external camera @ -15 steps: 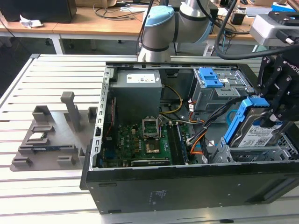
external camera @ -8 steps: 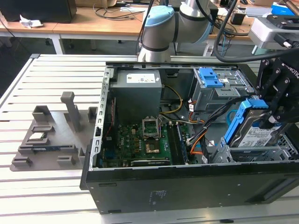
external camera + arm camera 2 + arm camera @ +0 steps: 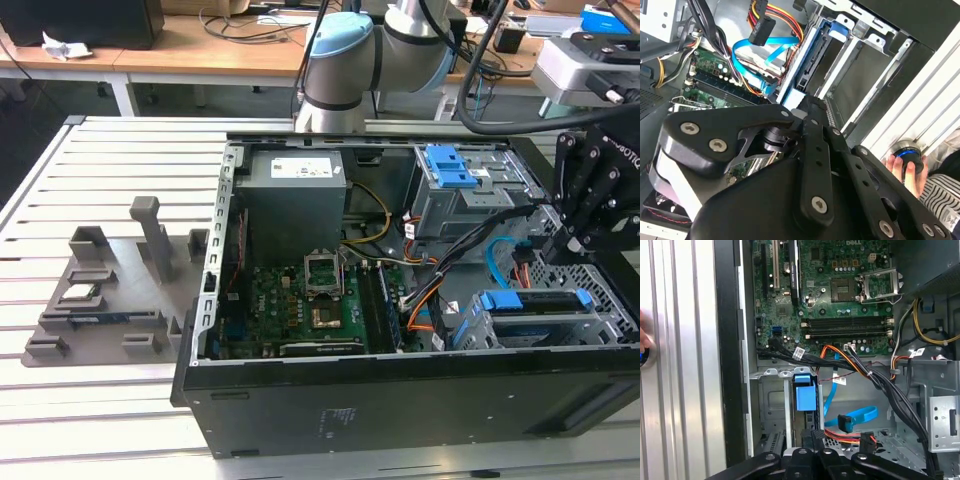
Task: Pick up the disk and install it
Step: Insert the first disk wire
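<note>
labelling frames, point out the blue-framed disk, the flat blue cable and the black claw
blue-framed silver disk (image 3: 805, 392), first wrist view, on its blue frame end
flat blue cable (image 3: 860, 416), first wrist view, on its loop
black claw (image 3: 590, 205), exterior view, on its linkage

Pretty even bright overhead room light, slatted bench (image 3: 110, 160) washed pale with mild glare, inside of the open computer case (image 3: 300, 400) left shadowy, pincer linkage (image 3: 805, 190) rendered soft up close in the second wrist view, hand (image 3: 907, 172) slightly blurred.

An open black desktop computer case (image 3: 330, 400) lies on a slatted aluminium table (image 3: 110, 160). Its green motherboard (image 3: 300, 305) sits well apart from the fingers; 1 grey plastic parts tray (image 3: 100, 300) rests outside.
</note>
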`<state>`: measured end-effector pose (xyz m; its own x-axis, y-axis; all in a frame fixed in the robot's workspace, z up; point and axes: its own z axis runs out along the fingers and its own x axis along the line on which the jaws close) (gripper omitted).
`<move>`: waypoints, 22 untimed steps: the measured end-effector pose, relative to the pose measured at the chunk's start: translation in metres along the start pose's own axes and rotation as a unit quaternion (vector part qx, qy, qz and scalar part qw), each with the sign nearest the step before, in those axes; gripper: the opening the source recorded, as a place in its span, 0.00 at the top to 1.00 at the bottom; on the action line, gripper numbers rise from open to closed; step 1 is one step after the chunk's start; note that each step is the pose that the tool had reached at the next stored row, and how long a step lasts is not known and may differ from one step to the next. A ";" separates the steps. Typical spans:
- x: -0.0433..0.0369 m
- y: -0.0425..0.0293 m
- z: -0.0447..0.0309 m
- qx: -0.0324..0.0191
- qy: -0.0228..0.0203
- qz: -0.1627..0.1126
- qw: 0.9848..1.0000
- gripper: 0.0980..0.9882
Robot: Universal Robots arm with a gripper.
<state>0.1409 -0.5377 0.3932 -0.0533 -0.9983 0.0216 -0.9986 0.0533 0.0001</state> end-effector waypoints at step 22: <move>-0.0471 -0.0230 0.0183 0.000 0.001 0.000 1.000 0.99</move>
<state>0.1663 -0.4923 0.3739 -0.0534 -0.9983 0.0227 -0.9986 0.0534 0.0010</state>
